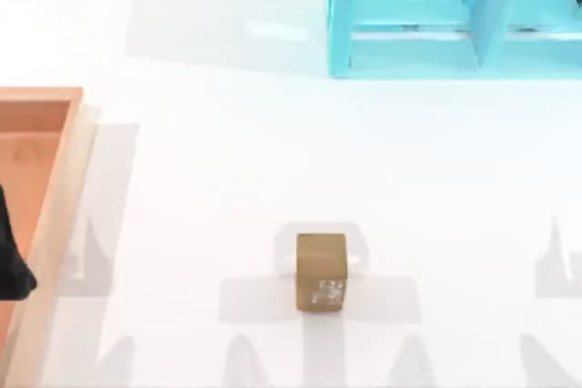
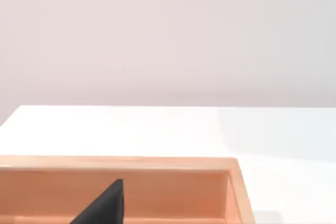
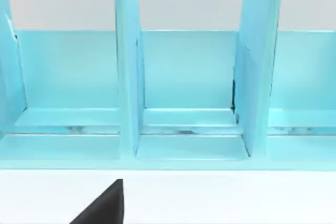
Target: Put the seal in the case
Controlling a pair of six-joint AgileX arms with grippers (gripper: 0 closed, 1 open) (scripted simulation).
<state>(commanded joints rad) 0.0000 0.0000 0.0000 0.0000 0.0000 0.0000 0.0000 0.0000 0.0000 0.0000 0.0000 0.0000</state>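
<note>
Alone, the seal [image 1: 321, 272] stands on the table [image 1: 227, 179]; claw states unclear.

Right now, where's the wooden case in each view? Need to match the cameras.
Top view: wooden case at the table's left edge, cut by the frame.
Left wrist view: close under the camera, rim and one corner in sight.
Right wrist view: faces the blue rack instead.
Shared landmark: the white table.
</note>
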